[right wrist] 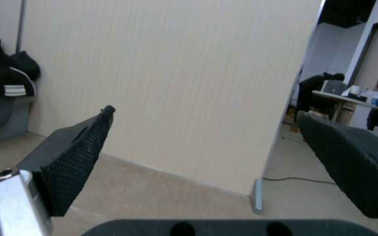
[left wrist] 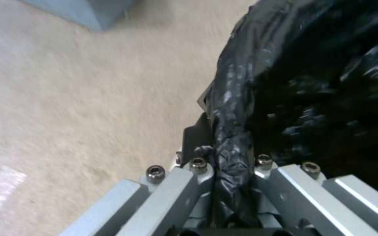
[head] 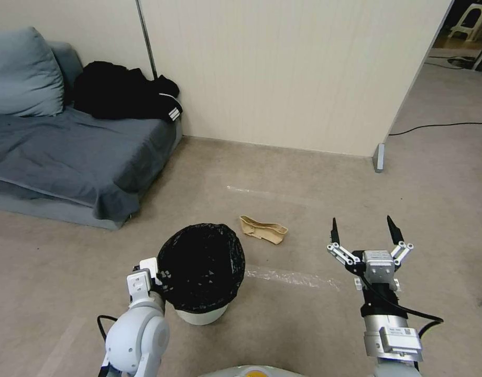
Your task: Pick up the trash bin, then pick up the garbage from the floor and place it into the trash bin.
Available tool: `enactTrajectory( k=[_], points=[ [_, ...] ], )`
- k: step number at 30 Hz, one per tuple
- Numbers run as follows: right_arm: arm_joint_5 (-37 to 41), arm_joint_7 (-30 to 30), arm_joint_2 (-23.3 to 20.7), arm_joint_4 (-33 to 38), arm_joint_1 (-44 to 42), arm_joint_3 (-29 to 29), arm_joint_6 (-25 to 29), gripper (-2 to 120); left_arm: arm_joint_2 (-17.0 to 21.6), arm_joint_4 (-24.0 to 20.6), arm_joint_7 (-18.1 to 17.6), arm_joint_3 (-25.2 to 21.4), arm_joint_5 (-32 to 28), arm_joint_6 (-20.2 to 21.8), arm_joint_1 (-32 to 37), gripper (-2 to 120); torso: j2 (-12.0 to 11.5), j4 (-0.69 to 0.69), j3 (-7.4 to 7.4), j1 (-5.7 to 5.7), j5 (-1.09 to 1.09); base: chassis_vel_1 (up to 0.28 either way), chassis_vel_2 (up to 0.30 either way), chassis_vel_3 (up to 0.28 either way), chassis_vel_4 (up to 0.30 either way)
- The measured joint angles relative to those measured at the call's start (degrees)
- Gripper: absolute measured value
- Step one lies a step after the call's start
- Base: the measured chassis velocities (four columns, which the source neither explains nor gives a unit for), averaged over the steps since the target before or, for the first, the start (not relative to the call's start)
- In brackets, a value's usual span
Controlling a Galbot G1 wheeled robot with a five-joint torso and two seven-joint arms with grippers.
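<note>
From my head camera, I see the trash bin [head: 201, 272] on the floor just in front of me, with its black liner [head: 199, 264] folded over the rim. My left gripper [head: 156, 275] is at the bin's rim on my left side, pinching it. A crumpled tan paper bag [head: 263, 230] lies on the floor just beyond the bin, a little to the right. My right gripper [head: 365, 231] hovers above the bare floor, well apart from the bag, with its fingers spread wide and holding nothing.

From my left wrist, the black liner [left wrist: 233, 144] is pressed between my two fingers [left wrist: 195, 141].

From my right wrist, the two black pads [right wrist: 73, 157] stand far apart, facing a beige wall panel [right wrist: 176, 85].
</note>
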Motion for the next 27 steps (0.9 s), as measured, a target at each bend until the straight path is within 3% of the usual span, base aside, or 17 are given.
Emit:
enactTrajectory(
  k=[3,15,27],
  points=[
    [0.00,-0.08,0.00,-0.05,0.03,-0.03,0.15,100,-0.45,-4.35,-0.21,0.16,-0.15,-0.02,1.98,1,0.00,0.00,0.00,0.00,0.01,0.000,0.000,0.000,0.000],
    [4.56,-1.77,0.00,0.26,0.76,-2.78,1.85,100,-1.41,-14.24,-0.01,-0.17,2.22,-3.26,10.72,1,0.00,0.02,-0.01,0.00,0.03,0.000,0.000,0.000,0.000],
    [7.07,-2.46,0.00,2.87,1.01,0.30,1.51,100,3.94,-15.91,1.92,-0.22,5.04,-6.76,13.65,1,0.00,0.02,-0.02,0.00,0.02,0.000,0.000,0.000,0.000]
  ],
)
